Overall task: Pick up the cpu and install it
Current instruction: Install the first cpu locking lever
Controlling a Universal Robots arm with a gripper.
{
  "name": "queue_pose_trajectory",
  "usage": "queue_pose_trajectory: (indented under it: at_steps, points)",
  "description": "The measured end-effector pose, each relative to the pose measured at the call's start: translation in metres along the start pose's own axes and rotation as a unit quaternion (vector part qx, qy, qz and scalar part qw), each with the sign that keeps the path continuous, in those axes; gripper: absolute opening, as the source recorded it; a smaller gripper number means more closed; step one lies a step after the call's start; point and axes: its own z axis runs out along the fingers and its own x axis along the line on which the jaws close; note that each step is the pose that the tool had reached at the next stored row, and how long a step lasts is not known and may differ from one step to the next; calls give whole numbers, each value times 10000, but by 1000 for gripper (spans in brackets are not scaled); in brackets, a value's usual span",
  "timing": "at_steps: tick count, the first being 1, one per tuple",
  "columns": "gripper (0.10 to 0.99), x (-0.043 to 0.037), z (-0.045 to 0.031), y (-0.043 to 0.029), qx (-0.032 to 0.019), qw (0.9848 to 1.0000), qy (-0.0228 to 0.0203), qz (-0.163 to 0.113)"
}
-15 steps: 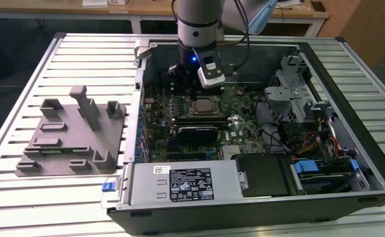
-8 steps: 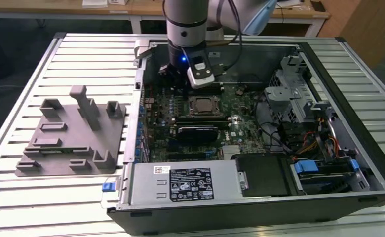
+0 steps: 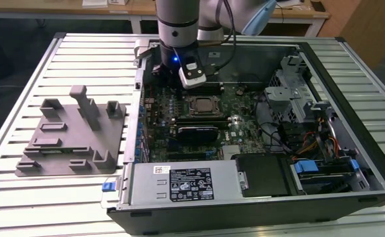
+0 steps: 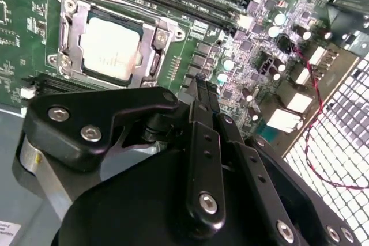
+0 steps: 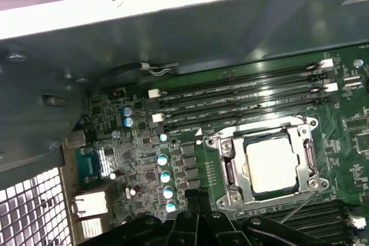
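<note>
Gripper: your black fingers look pressed together with nothing between them. The tips are partly hidden by the gripper's own body, so take that as likely, not certain.
Gripper position: it hangs over the motherboard, near the socket frame and apart from it. You also see it in the first wrist view.
Cpu: it lies flat inside the socket frame with its pale silver top facing up, and nothing touches it. You can find it in the first wrist view and in the exterior view, just below the arm's wrist.
Socket frame: the metal frame surrounds the cpu on all sides, with screws at its corners.
Memory slots: long dark slots run parallel beside the socket, on the side toward the case wall.
Capacitors: a row of small round cans stands between the socket and the rear ports.
Arm: it comes down into the open case from above.
Fixture block: the grey block sits on the slatted table, at the exterior view's left of the case.
Power supply: the grey box fills the case's near corner.
</note>
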Motion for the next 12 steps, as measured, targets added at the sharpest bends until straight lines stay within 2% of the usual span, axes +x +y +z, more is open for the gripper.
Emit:
queue_pose_trajectory:
  at_steps: [1,6,7,12]
  points:
    - [106,1,0,0,-48,10000,9,1]
    - [106,1,0,0,-484,9988,97,10]
    - [106,1,0,0,-517,9986,103,11]
    - [106,2,0,0,-524,9986,105,11]
